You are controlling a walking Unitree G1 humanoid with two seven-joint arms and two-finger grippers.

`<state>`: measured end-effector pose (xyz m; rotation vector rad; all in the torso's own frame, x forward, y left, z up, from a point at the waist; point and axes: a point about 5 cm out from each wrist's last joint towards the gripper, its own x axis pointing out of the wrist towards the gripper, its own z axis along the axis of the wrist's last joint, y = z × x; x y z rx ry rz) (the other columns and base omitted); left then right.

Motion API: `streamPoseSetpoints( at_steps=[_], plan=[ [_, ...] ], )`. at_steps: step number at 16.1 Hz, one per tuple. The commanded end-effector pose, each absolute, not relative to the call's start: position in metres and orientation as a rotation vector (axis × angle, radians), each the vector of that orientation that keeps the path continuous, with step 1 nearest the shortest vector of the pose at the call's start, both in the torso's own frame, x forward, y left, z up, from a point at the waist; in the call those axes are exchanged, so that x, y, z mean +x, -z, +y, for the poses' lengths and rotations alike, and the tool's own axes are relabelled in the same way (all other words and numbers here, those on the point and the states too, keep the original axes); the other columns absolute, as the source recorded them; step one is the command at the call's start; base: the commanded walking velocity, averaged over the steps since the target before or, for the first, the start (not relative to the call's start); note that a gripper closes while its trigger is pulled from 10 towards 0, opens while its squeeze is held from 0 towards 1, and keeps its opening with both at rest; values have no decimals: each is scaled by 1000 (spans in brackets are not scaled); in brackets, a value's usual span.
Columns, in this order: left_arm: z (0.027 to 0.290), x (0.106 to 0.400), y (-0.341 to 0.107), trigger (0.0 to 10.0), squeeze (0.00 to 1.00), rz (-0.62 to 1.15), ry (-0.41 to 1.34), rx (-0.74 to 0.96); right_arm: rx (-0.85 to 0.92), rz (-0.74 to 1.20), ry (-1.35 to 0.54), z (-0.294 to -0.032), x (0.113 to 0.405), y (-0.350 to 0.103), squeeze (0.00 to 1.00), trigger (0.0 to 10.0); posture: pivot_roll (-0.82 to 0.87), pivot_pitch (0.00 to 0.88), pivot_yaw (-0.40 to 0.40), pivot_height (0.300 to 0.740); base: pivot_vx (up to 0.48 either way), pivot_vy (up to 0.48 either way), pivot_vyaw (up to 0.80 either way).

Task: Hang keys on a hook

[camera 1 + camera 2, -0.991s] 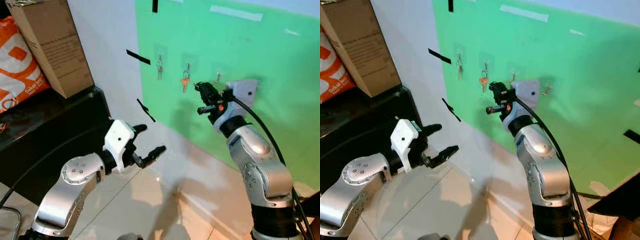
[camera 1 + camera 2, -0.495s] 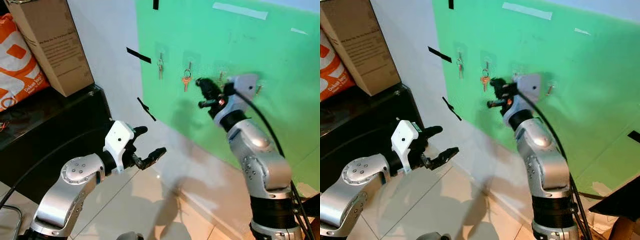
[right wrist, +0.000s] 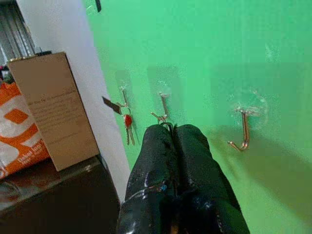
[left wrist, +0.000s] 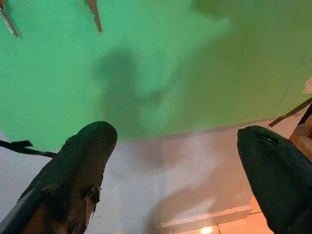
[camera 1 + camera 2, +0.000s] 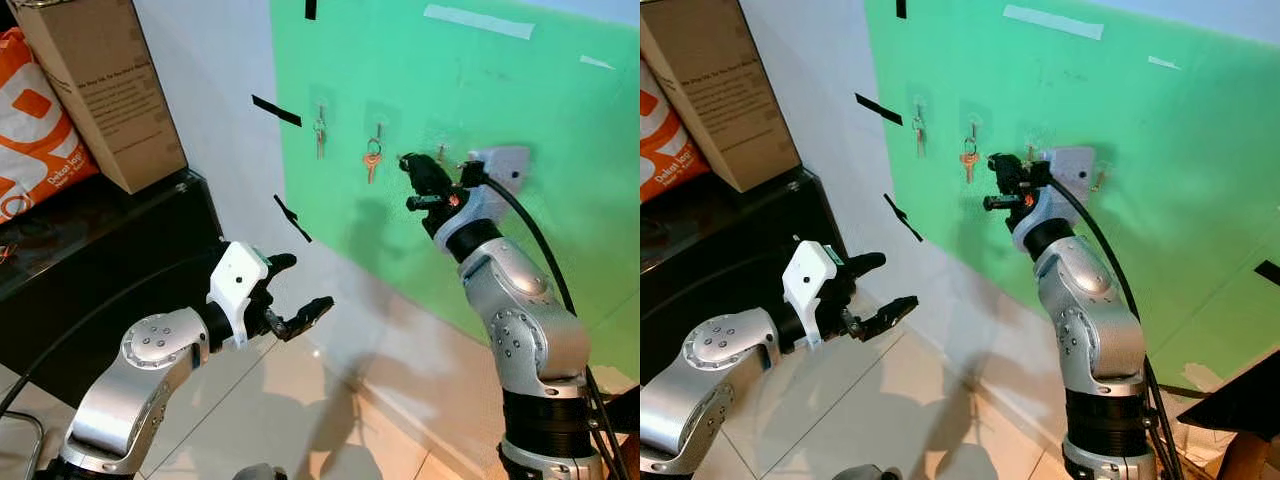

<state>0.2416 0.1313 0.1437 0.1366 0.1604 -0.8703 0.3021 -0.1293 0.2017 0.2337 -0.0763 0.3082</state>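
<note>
Fingers of the right gripper (image 3: 173,127) are pressing together at the hook (image 3: 161,110) on the green wall (image 5: 560,130); left gripper (image 5: 297,292) is hanging open below it.

Both arms are built of rounded, brushed silver segments joined by black collars, with small dark screws ringed around the round silver joint caps. Each wrist carries a white plastic housing, and beyond it sits the left gripper (image 5: 300,295) or the right gripper (image 5: 418,180), each with two long glossy black fingers. A thick black cable loops from the right wrist housing down along that arm.
</note>
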Motion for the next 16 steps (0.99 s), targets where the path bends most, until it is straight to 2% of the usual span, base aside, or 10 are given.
streamPoseSetpoints(
  at_steps=[1, 9, 16],
  plan=[
    [131, 239, -146, 10000, 0, 164, 882, 139, 268, -91, -303, -130, 303, -210, 0, 10000, 20, 0, 41, 740, 0, 0, 0],
    [131, 237, -146, 10000, 0, 168, 890, 134, 437, -7, -245, -142, 301, -204, 0, 10000, 16, 0, 44, 740, 0, 0, 0],
    [131, 236, -145, 10000, 0, 175, 899, 132, 418, 97, -257, -138, 297, -191, 0, 10000, 17, 0, 46, 740, 0, 0, 0]
  ],
)
